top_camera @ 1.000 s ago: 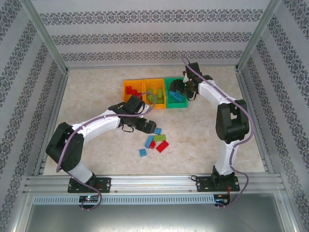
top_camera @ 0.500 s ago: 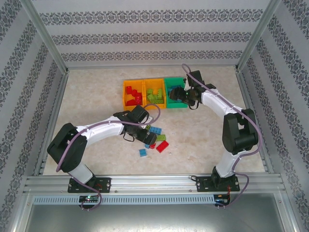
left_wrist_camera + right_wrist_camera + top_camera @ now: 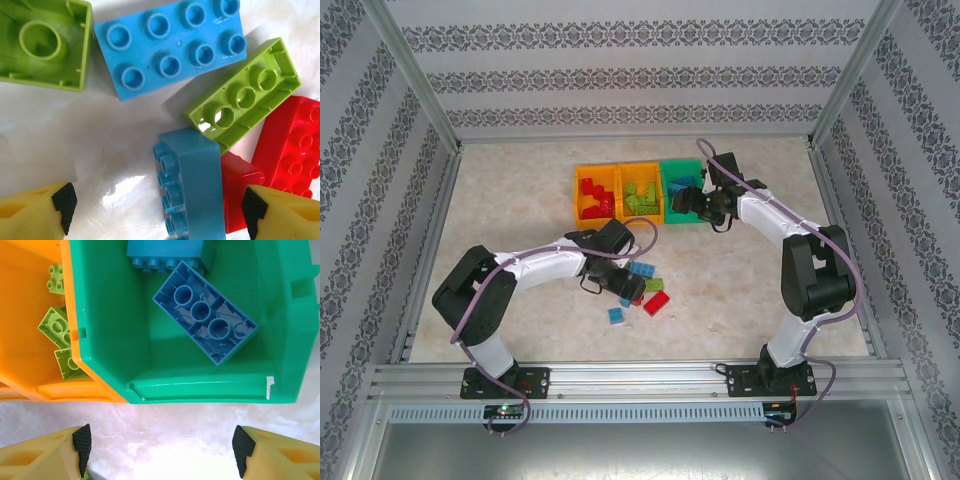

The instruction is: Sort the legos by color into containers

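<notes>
Loose legos lie mid-table: a flat blue brick [image 3: 170, 45], two upturned lime bricks [image 3: 245, 92] [image 3: 42, 42], a red brick [image 3: 292, 145], and a blue brick on its side [image 3: 197, 185]. My left gripper [image 3: 159, 207] [image 3: 628, 290] is open and low over this pile. The side-lying blue brick stands between its fingers, nearer the right one, with a gap on the left. My right gripper [image 3: 160, 450] [image 3: 695, 205] is open and empty over bare table, just in front of the green container [image 3: 200, 390]. That container holds two blue bricks [image 3: 205, 320].
Three bins stand in a row at the back: an orange bin [image 3: 582, 200] with red bricks, a second orange bin [image 3: 70, 390] with lime bricks [image 3: 55, 325], then the green one [image 3: 668, 200]. A small blue brick [image 3: 616, 316] lies apart, nearer the front.
My left gripper has moved down and toward the front onto the loose pile, and its jaws have narrowed a little. My right gripper has shifted slightly at the green container's front edge.
</notes>
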You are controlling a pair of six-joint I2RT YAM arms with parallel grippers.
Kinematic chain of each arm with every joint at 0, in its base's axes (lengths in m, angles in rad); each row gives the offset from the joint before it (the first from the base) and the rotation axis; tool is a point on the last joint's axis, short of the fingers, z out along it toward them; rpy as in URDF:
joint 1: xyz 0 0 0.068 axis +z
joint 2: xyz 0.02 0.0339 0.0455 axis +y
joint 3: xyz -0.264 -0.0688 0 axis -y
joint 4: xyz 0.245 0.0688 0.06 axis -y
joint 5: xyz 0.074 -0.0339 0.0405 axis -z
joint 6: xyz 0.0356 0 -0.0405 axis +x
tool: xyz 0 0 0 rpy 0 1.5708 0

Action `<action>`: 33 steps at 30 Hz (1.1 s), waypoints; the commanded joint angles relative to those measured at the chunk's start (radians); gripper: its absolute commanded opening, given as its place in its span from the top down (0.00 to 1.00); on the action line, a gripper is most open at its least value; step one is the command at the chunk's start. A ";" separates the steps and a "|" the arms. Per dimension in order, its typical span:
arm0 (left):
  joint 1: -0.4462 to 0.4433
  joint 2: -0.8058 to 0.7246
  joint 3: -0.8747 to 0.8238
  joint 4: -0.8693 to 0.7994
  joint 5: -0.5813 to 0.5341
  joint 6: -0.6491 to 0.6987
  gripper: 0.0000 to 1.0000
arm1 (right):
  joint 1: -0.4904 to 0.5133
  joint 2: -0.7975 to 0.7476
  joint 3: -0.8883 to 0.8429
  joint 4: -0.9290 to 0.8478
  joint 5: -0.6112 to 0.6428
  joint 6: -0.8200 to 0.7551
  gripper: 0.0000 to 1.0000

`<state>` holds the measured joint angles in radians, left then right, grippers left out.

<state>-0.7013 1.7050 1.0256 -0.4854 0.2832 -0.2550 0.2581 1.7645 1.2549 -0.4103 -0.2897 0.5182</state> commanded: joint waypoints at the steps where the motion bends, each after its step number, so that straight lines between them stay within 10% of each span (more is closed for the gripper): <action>1: -0.013 0.022 0.023 -0.003 -0.009 -0.030 0.14 | 0.000 -0.039 -0.027 0.014 -0.002 0.008 0.23; 11: -0.013 0.070 0.042 -0.027 -0.028 -0.062 0.27 | -0.004 -0.042 -0.056 0.026 0.000 0.011 0.23; 33: -0.060 0.078 0.062 -0.013 -0.002 -0.070 0.22 | -0.017 -0.039 -0.078 0.039 -0.012 0.020 0.23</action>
<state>-0.7406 1.7626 1.0851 -0.4808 0.3096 -0.3038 0.2470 1.7576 1.1923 -0.3805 -0.2901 0.5259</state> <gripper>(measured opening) 0.781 0.774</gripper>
